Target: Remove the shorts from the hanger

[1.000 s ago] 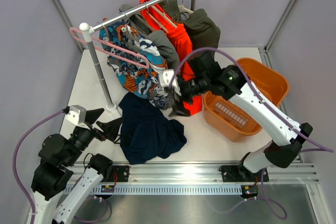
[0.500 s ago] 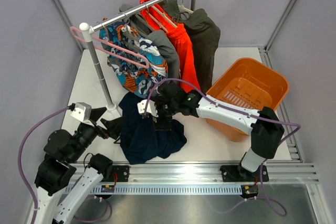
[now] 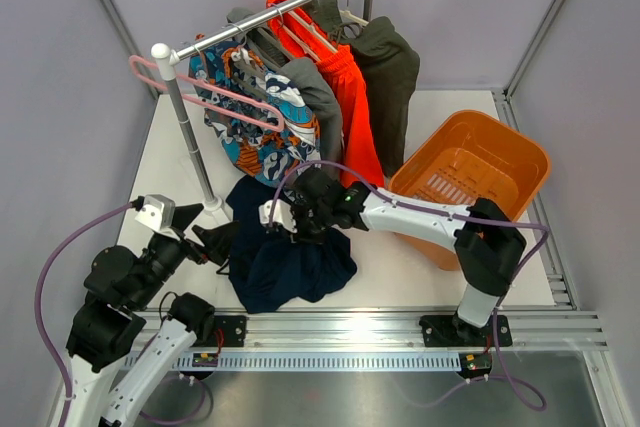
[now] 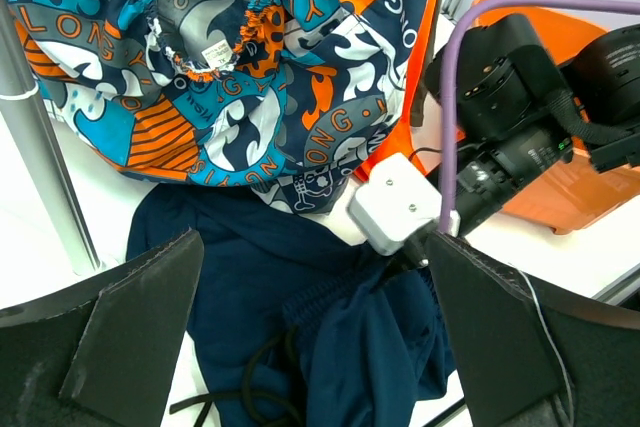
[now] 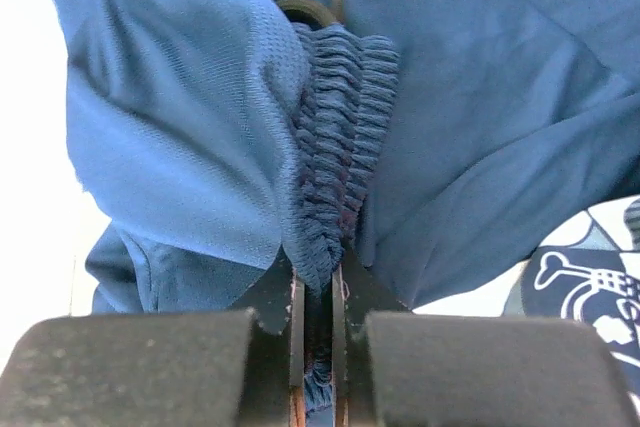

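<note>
The navy shorts (image 3: 285, 259) lie crumpled on the table below the rack, off any hanger. My right gripper (image 3: 294, 231) is down on their upper right part. In the right wrist view it (image 5: 318, 272) is shut on the ribbed waistband (image 5: 340, 117) of the shorts, with the fold pinched between the jaws. My left gripper (image 3: 216, 243) stands open at the shorts' left edge; in its own view it (image 4: 315, 247) has the shorts (image 4: 260, 277) lying beyond the wide gap. The pale pink hanger (image 3: 228, 97) hangs bare at the rail's left end.
A rack rail (image 3: 270, 12) on a white post (image 3: 190, 137) carries patterned shorts (image 3: 255, 137), orange shorts (image 3: 350, 97) and a dark olive garment (image 3: 392, 67). An orange basket (image 3: 490, 162) stands at the right, beside the right arm.
My right gripper came down from the hanging clothes to the navy shorts on the table and closed on their waistband. The left arm shifted only slightly.
</note>
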